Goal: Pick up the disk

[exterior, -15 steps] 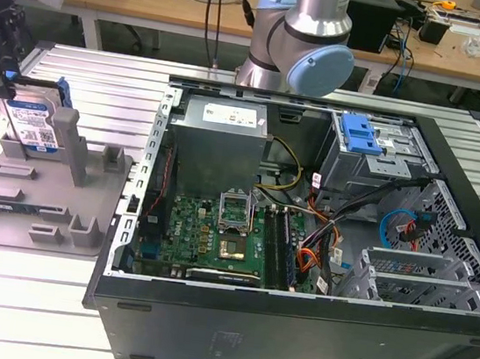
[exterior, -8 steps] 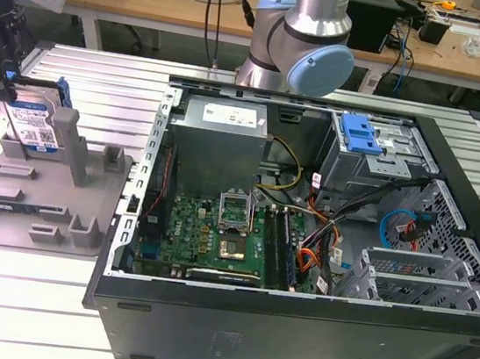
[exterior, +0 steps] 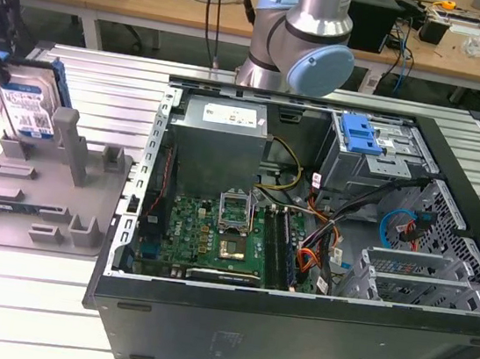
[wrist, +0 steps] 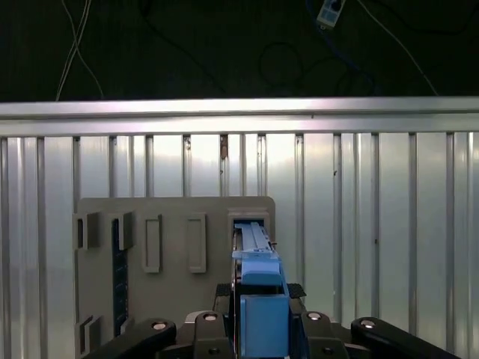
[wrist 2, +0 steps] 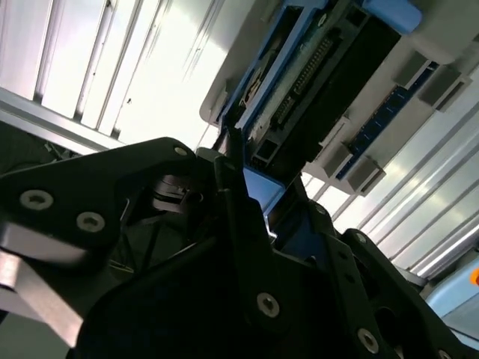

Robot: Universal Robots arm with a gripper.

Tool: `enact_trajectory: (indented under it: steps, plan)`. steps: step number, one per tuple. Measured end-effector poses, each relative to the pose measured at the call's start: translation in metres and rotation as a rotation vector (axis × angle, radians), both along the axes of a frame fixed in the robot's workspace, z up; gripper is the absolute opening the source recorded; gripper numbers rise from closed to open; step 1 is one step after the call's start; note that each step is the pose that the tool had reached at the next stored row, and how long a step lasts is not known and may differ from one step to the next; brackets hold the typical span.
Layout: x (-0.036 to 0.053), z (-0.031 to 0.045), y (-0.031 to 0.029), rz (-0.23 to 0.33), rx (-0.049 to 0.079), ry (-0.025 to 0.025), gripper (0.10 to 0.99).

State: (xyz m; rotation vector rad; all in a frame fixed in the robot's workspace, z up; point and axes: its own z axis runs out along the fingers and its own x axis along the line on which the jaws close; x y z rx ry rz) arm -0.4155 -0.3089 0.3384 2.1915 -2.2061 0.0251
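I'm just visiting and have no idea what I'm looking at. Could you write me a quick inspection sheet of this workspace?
Surface: ribbed aluminium table.
Job's things: disk upright on edge at the grey fixture plate, blue rails showing in both wrist views.
Clutter: open computer case with motherboard.
Grippers: gripper closed on the disk's flat faces.
Cables: bundles inside the case.
Surroundings: wooden benches behind.

Gripper [wrist: 258, 329] clamped on the disk [exterior: 28, 106] — black fingers [wrist 2: 247, 224] pressed against both its flat faces — with the arm's grey-and-blue base and shoulder standing upright.
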Motion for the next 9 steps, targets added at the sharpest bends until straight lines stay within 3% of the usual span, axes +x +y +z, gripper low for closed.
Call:
enact_trajectory:
  steps: [4, 5, 6, 7, 9]
  plan:
    - [0.0000, 0.0223, 0.0000, 0.000, 0.000, 0.0000, 0.365]
    - [0.0000, 0.0307, 0.0000, 0.000, 0.000, -0.0001, 0.365]
    - [0.0000, 0.0455, 0.0000, 0.000, 0.000, 0.0000, 0.365]
    - [0.0000, 0.0545, 0.0000, 0.001, 0.000, 0.0000, 0.365]
    - [0.0000, 0.0664, 0.0000, 0.001, 0.000, -0.0001, 0.365]
